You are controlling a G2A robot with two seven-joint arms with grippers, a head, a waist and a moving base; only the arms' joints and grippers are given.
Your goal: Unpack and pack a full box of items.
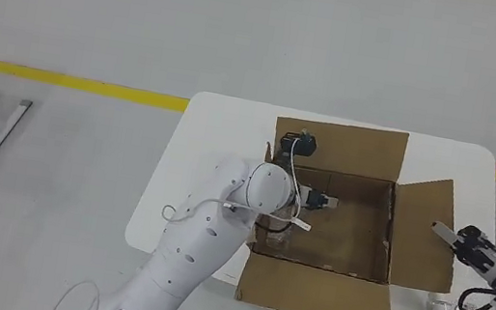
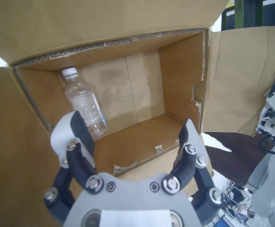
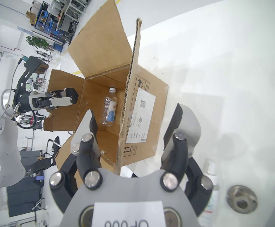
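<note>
Cardboard box (image 2: 182, 79) is sitting on the table (image 1: 207, 168) with flaps splayed outward, leaving its mouth free for both arms; a clear bottle (image 2: 84, 105) is lying inside along one wall (likely the next pick). Left gripper (image 2: 131, 120) is hovering above the box, jaws wide and empty, while right gripper (image 3: 135, 110), equally spread and empty, is hanging outside one flap

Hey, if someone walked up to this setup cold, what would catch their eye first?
The big open cardboard box on the white table, flaps spread, with a single clear plastic bottle lying on its floor against one wall. The left gripper hangs open above the box's inside, while the right gripper is open outside the box, over the table beside a flap.
</note>
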